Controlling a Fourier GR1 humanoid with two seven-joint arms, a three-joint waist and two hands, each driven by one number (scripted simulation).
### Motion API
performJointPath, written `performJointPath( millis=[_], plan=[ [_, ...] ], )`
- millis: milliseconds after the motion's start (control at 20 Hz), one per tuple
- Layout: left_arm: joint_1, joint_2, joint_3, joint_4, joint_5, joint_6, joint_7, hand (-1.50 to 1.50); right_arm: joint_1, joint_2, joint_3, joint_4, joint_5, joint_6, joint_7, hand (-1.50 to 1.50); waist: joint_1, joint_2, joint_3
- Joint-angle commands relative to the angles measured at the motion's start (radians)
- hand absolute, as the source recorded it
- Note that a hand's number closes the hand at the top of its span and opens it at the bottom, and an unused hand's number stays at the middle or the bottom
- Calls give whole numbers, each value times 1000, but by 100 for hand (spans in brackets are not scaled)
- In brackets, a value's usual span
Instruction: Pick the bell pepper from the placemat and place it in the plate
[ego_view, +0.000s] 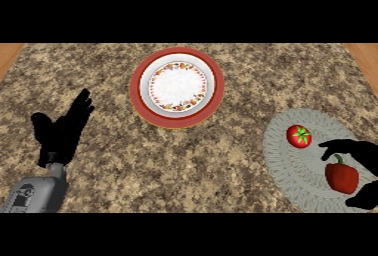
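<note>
Plate (176, 82) center-far, on a red underplate (137, 97), holds nothing. Round grey placemat (295, 170) at right carries 2 items: tomato (299, 136) on its far side, bell pepper (342, 176) near-right of it, lying on the mat. Left hand (63, 132) rests at left, fingers straight and up, touching nothing. Right hand (351, 148) at the right edge hovers open beside the pepper, fingers above the stem, not yet gripping it. Bare counter (184, 165) lies between mat and plate.

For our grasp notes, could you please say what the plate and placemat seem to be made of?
The plate looks like glazed ceramic: smooth white centre, floral band, red rim. The placemat looks woven, perhaps fabric or fibre: matte grey with ringed ribbing.
</note>
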Motion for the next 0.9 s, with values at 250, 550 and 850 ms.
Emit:
performJointPath(
  millis=[250,550,850],
  plan=[
    [28,-8,28,9,-20,-49,-23,0,69,95,-14,-59,27,-24,-19,150,-5,3,6],
    [15,-35,13,-2,-36,-20,-11,0,-31,310,135,-279,106,-83,160,150,11,-4,3],
    [-43,-38,-26,19,-40,-64,-2,0,-239,626,386,-308,258,-123,339,150,122,8,0]
  ],
)
